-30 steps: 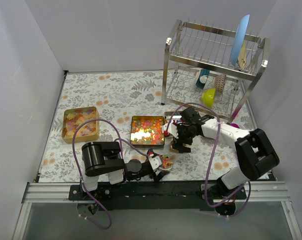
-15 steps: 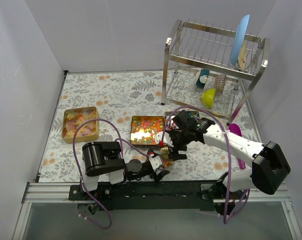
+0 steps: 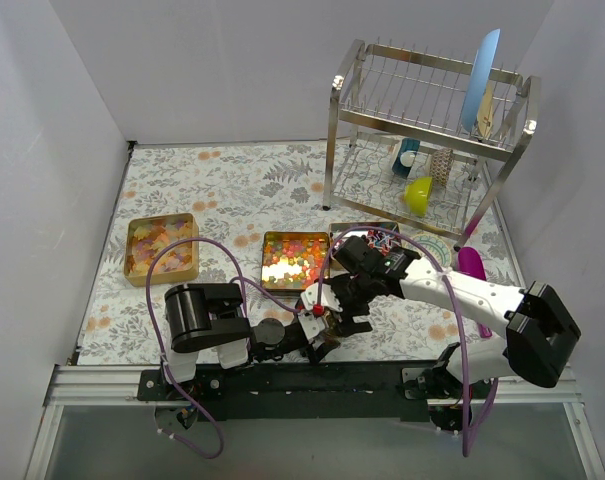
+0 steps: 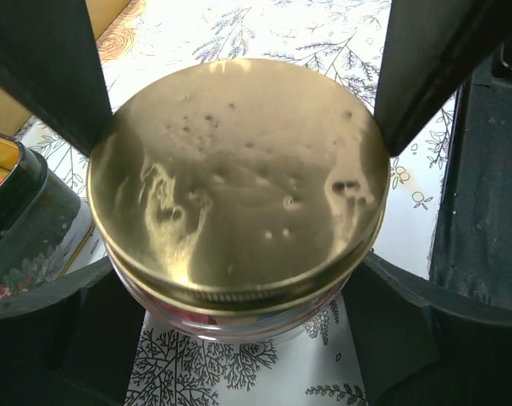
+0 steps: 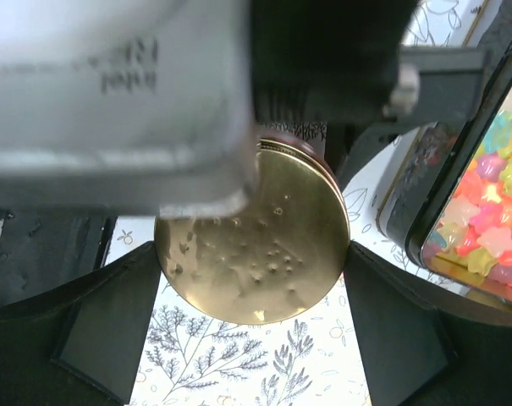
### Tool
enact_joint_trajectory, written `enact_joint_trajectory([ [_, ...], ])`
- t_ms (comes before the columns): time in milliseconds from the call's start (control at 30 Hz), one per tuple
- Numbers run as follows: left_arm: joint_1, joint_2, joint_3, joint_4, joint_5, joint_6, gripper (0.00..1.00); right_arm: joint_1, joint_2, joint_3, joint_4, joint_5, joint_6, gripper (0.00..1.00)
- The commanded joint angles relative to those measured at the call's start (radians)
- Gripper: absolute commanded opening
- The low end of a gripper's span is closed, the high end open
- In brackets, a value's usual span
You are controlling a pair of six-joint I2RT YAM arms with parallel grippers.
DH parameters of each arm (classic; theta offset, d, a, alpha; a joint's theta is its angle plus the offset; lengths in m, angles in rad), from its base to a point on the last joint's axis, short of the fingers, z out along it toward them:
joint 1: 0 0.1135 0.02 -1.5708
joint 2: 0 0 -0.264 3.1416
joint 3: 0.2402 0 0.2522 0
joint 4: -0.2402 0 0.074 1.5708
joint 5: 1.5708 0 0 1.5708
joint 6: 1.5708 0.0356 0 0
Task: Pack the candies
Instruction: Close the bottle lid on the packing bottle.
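At the near edge of the counter [image 3: 232, 190] stands a glass jar [image 4: 239, 326], capped by a flat gold lid [image 4: 239, 178]. A little red and pink shows through the glass under the rim, too little to tell how full the jar is. The left gripper [image 3: 320, 342] is spread wide and clamps the jar from both sides. The right gripper [image 3: 329, 308], just as wide, is opening around the lid's edge atop the jar.

Just beyond the jar lies a square tin [image 3: 265, 262] packed with glossy multicoloured candies [image 3: 295, 260]. Well to the jar's left sits a second tin [image 3: 134, 250] holding pale pastel gummies [image 3: 162, 245]. Beyond the jar to the right, behind the right arm, a few red, blue and white wrapped pieces [image 3: 382, 237] show; their container is mostly hidden. A purple scoop [image 3: 472, 265] lies farther right. Farthest from the jar, a dish rack [image 3: 427, 135] holds a blue plate [image 3: 482, 75] and a yellow-green bowl [image 3: 418, 193].
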Motion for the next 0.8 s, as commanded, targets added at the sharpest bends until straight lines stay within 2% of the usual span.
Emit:
enact_joint_trajectory([
  [0, 0.000, 0.112, -0.055, 0.244, -0.066, 0.117, 0.65, 0.027, 0.020, 0.008, 0.023, 0.014, 0.006, 0.90],
  [233, 0.000, 0.112, -0.055, 0.247, -0.067, 0.118, 0.65, 0.042, 0.040, 0.011, 0.031, 0.043, 0.002, 0.91],
  [400, 0.000, 0.112, -0.055, 0.247, -0.067, 0.120, 0.65, 0.042, 0.013, 0.019, 0.046, 0.059, 0.048, 0.98],
  [767, 0.000, 0.113, -0.055, 0.244, -0.059, 0.121, 0.65, 0.021, -0.012, 0.057, 0.003, 0.001, 0.066, 0.98],
])
